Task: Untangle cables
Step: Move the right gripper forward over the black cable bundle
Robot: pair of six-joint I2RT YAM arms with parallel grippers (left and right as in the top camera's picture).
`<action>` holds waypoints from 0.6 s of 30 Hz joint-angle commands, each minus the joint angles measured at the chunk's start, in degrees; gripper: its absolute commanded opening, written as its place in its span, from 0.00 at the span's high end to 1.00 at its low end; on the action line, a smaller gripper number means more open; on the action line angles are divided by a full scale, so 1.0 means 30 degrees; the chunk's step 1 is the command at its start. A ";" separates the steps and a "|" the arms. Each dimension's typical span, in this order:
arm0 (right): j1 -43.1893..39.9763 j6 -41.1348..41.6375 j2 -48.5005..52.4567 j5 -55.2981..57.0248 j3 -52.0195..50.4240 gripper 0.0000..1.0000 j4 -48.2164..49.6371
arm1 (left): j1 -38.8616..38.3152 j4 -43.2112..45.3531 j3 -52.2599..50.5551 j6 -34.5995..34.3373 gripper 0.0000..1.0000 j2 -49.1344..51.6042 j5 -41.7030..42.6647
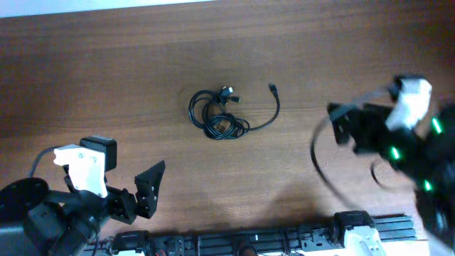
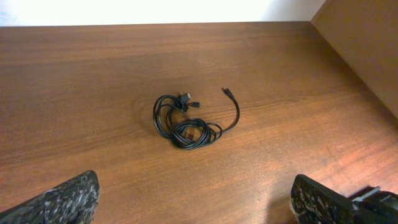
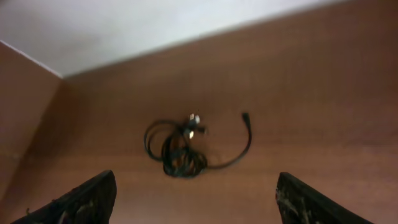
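The cables (image 1: 222, 115) lie as one small black tangle of loops near the middle of the wooden table, with plug ends on top and one loose end curving out to the right (image 1: 273, 88). Both wrist views show the same bundle, the cables (image 2: 186, 121) and the cables (image 3: 180, 148), well ahead of the fingers. My left gripper (image 1: 146, 186) is at the front left, open, with nothing between its fingers (image 2: 68, 200). My right gripper (image 1: 345, 124) hovers at the right, blurred, its fingers (image 3: 84, 202) wide apart and empty.
A wooden side wall (image 2: 367, 50) rises at the table's right edge, and a white wall (image 2: 155, 11) runs along the far edge. The arms' own thick black cable (image 1: 318, 162) loops near the right arm. A rail with the arm bases (image 1: 284, 238) lines the front.
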 commanded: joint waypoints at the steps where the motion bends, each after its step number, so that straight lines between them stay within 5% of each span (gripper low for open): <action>1: 0.0240 0.0087 0.2251 -0.1384 0.0015 0.18 -0.0044 | -0.0073 0.0051 0.0240 -0.0131 0.01 -0.0022 0.0335; 11: 0.6594 -0.1821 0.7074 0.0175 0.0015 0.18 0.0109 | -0.0073 0.2317 0.0240 -0.2280 0.01 -0.0022 0.0321; 18: 1.0564 0.5173 1.0491 0.5384 0.0015 0.24 0.0780 | -0.0073 0.2798 0.0248 -0.2761 0.01 -0.0022 0.0313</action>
